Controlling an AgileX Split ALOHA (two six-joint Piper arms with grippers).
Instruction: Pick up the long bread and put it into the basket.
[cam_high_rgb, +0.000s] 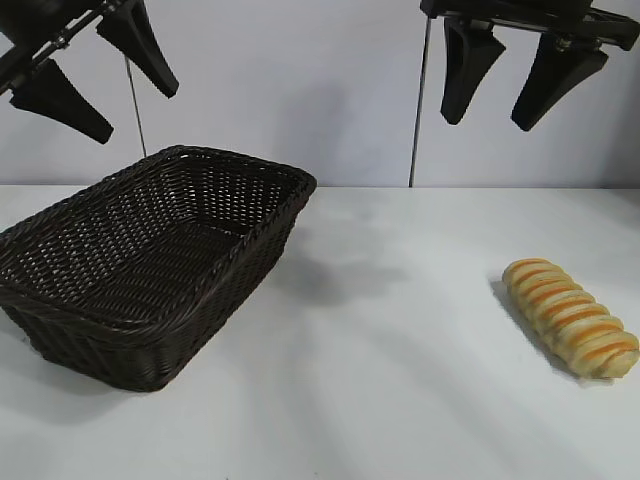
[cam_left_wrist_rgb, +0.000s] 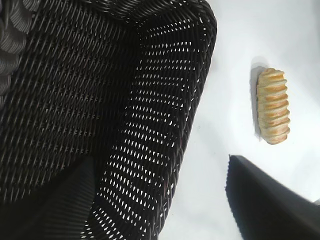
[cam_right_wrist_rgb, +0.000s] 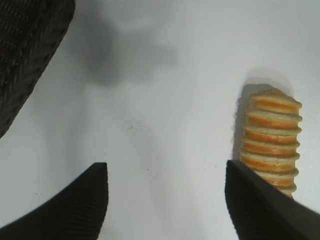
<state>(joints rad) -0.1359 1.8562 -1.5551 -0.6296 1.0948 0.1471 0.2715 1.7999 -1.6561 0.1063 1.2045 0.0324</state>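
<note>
The long bread (cam_high_rgb: 571, 317), a golden loaf with orange-brown stripes, lies on the white table at the right. It also shows in the left wrist view (cam_left_wrist_rgb: 273, 105) and the right wrist view (cam_right_wrist_rgb: 271, 140). The dark woven basket (cam_high_rgb: 70, 310) stands at the left and holds nothing; it fills the left and middle of the left wrist view (cam_left_wrist_rgb: 165, 125). My right gripper (cam_high_rgb: 512, 108) hangs open and empty high above the table, a little left of the bread. In its own view (cam_right_wrist_rgb: 166, 172) the bread lies just beyond one finger. My left gripper (cam_high_rgb: 125, 107) hangs open and empty high above the basket.
The white table (cam_high_rgb: 400, 380) stretches bare between basket and bread. A thin vertical rod (cam_high_rgb: 416, 120) stands at the back behind the table. The basket's corner (cam_right_wrist_rgb: 25, 45) shows at the edge of the right wrist view.
</note>
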